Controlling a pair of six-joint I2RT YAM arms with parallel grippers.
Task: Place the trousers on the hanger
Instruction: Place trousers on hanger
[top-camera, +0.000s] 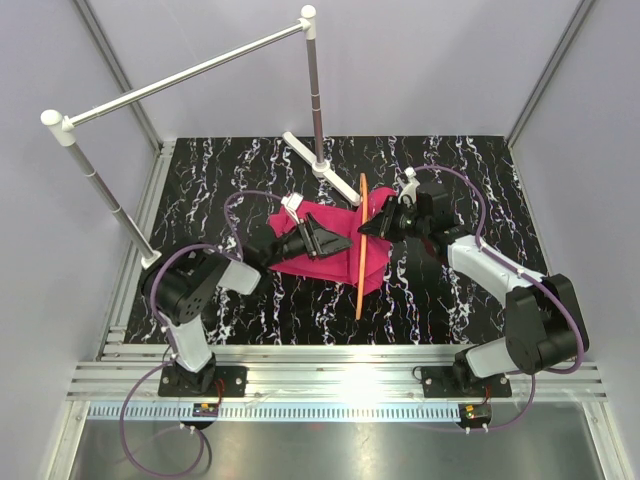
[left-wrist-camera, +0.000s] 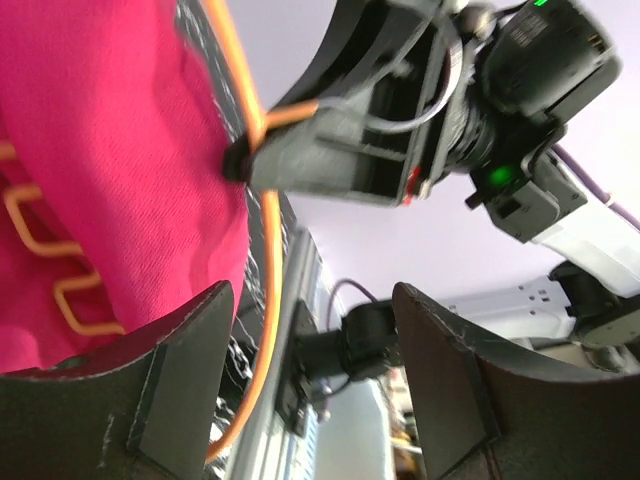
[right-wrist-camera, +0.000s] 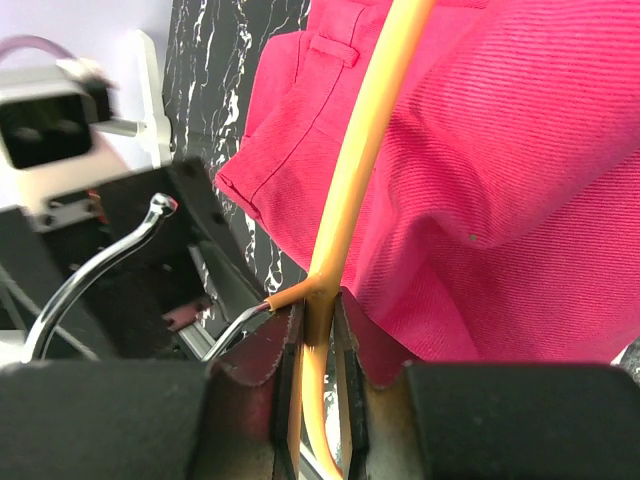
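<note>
Gripping the thin orange hanger (right-wrist-camera: 365, 150) by its neck, the right tool (right-wrist-camera: 318, 335) should hold firm while the open, empty left tool (left-wrist-camera: 310, 350) pinches the magenta cloth trousers (right-wrist-camera: 520, 200).

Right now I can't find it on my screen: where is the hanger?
In the top view the hanger runs near-to-far just right of centre, across the right edge of the trousers, pinched near its hook by the right hand.

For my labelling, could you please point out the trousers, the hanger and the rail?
trousers (top-camera: 330, 272), top view, near edge of cloth
hanger (top-camera: 360, 280), top view, its near half
rail (top-camera: 190, 72), top view, middle of tube
</note>
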